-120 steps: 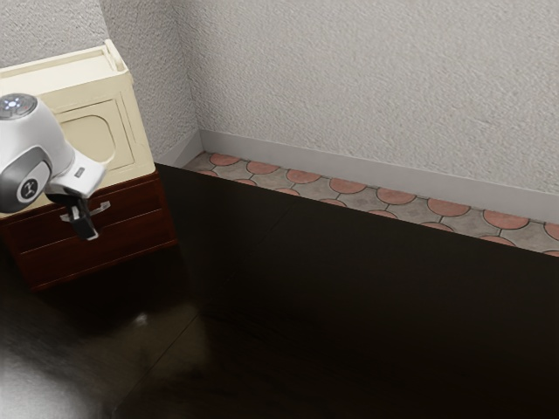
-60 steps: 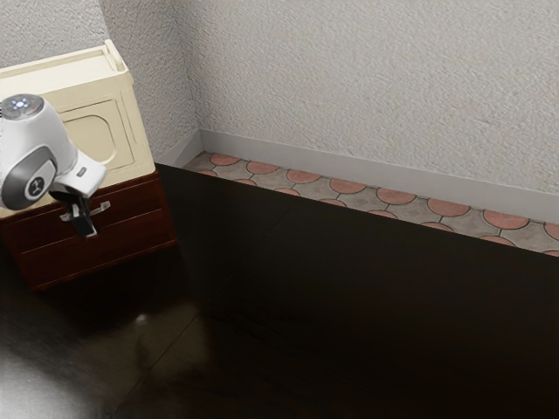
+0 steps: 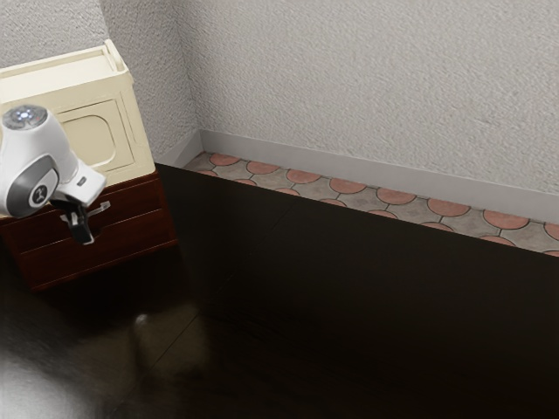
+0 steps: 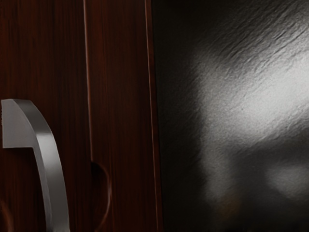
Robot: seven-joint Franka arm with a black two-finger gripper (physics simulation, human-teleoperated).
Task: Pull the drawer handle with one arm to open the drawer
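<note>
My black gripper (image 3: 82, 232) is at the front of the dark red wooden cabinet, overlapping the silver handle (image 3: 102, 208) in the exterior view. It hides part of that handle, and whether they touch I cannot tell. The upper drawer (image 3: 135, 202) looks flush with the cabinet front. Seen from the wrist, the curved metal handle (image 4: 54, 169) stands out from the red-brown drawer front (image 4: 43, 63), its lower part cut off by the picture's edge.
A cream-coloured box-like unit (image 3: 140, 144) sits on top of the cabinet. Around the cabinet's base spreads a dark glossy surface (image 3: 332, 305). A textured wall (image 3: 367, 87) rises behind, above a strip of patterned floor tiles (image 3: 393, 196).
My arm's wrist has shifted slightly toward the exterior view's right and down, and the gripper now sits a little lower at the handle. The drawer has not visibly moved.
</note>
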